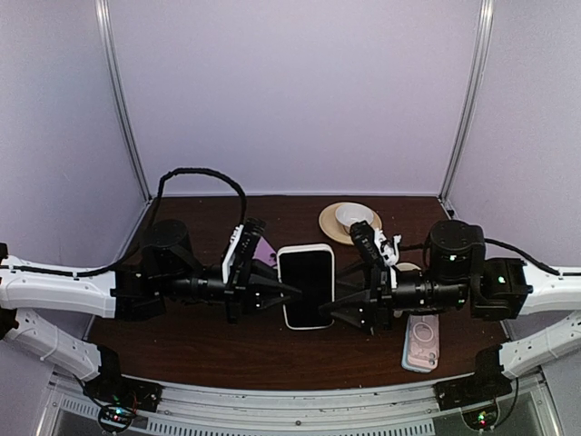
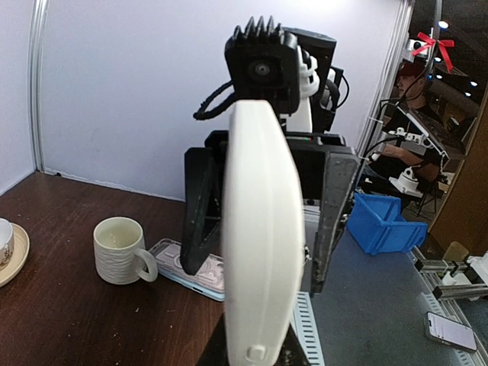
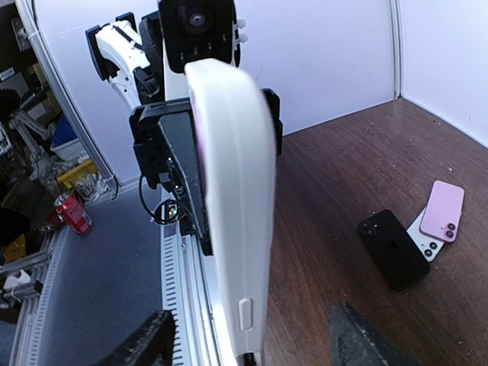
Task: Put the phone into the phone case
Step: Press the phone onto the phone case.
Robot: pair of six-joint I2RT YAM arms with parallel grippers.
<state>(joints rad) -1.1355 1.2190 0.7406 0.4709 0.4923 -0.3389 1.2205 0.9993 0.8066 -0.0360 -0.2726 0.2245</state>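
- 2 arms meet over the middle of the bench, with 1 phone between them.
- The phone has a white rim and a black screen. It stands upright and shows both wrist cameras its edge, with the screen turned toward the arm bases. Whether its lower end touches the bench cannot be told.
- The left gripper has its jaws clenched on the phone's left edge.
- The right gripper has its jaws released. Its 2 fingers stand apart on either side of the phone's right edge, with a gap showing.
- 1 phone case lies flat on the bench near the right arm, well apart from the phone. It is pale with a ring on its back.
- 3 more phones lie together behind the left arm: 1 black phone, 1 pink phone and 1 pale phone, which is partly under the pink one and touches the black one.
- 1 saucer sits at the back of the bench with 1 cup on it.
- 1 ribbed mug stands upright just beside the phone case, handle toward it.
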